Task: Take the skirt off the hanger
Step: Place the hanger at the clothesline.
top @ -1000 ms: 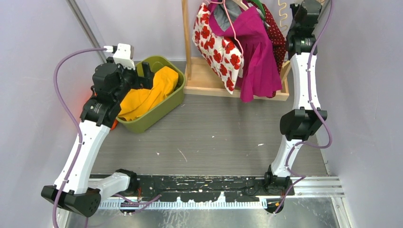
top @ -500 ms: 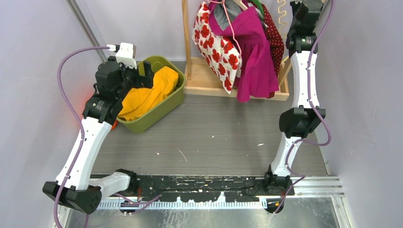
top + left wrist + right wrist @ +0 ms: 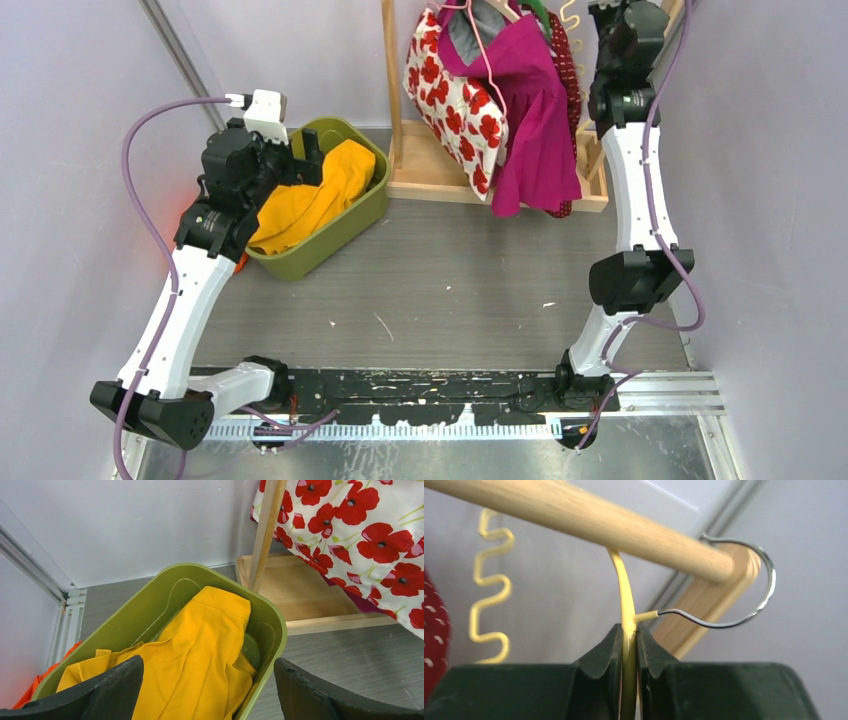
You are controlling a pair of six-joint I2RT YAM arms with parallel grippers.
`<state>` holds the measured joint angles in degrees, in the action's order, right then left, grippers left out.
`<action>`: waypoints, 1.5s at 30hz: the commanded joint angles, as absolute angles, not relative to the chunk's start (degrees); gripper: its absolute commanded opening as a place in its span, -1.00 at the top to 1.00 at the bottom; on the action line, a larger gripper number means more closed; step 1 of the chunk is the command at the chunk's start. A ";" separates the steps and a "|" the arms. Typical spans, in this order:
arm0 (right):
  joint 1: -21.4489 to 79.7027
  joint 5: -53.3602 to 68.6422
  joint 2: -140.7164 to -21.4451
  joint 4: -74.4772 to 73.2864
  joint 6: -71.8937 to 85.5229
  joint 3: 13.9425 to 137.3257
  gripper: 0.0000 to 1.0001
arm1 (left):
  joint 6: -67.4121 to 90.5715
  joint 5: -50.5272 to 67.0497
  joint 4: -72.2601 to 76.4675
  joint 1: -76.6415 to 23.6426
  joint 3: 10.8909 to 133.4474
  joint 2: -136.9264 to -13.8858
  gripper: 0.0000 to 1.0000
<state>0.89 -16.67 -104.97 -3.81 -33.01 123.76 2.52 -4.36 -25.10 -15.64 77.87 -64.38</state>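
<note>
Three skirts hang from the wooden rail [image 3: 574,515]: a white poppy-print skirt [image 3: 455,95], a magenta one [image 3: 535,110] and, behind it, a dark red dotted one [image 3: 570,70]. My right gripper [image 3: 628,632] is up at the rail, shut on the stem of a yellow hanger [image 3: 626,590] just below its hook. In the top view that gripper [image 3: 610,15] sits right of the clothes. I cannot tell which skirt this hanger carries. My left gripper [image 3: 207,665] is open and holds nothing, hovering over a yellow garment [image 3: 200,645] in a green bin [image 3: 270,615].
The rack's wooden base [image 3: 440,185] and post [image 3: 392,80] stand at the back, next to the green bin [image 3: 365,205]. A metal hook [image 3: 759,575] wraps the rail's end. Purple walls close in on both sides. Something orange [image 3: 30,697] lies left of the bin.
My right arm has moved left and slightly up with the yellow hanger, and the hanging skirts have swung a little left. The left arm shifted slightly, then stayed still.
</note>
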 commanded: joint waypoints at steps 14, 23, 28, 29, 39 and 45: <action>2.20 -7.63 -117.48 5.16 -33.12 145.93 0.95 | 0.57 -6.65 -23.98 -15.80 78.61 -60.93 -0.99; -0.94 -6.65 -124.71 8.85 -26.43 151.04 0.86 | 0.35 -6.68 -24.94 -15.79 80.32 -63.29 -0.99; -2.17 -7.76 -125.50 9.92 -25.22 146.95 0.68 | 0.91 -6.41 -24.88 -15.81 80.50 -64.04 -0.99; -2.34 -8.05 -125.43 10.01 -25.21 146.15 0.62 | 1.03 -6.28 -24.98 -15.82 80.51 -64.17 -0.99; -2.46 -9.42 -122.22 9.56 -27.31 138.06 0.34 | 1.41 -5.90 -24.64 -15.88 79.58 -63.93 -0.99; -2.51 -7.87 -119.87 7.73 -27.80 138.03 0.06 | 1.32 -5.96 -23.57 -15.83 78.04 -63.16 -0.99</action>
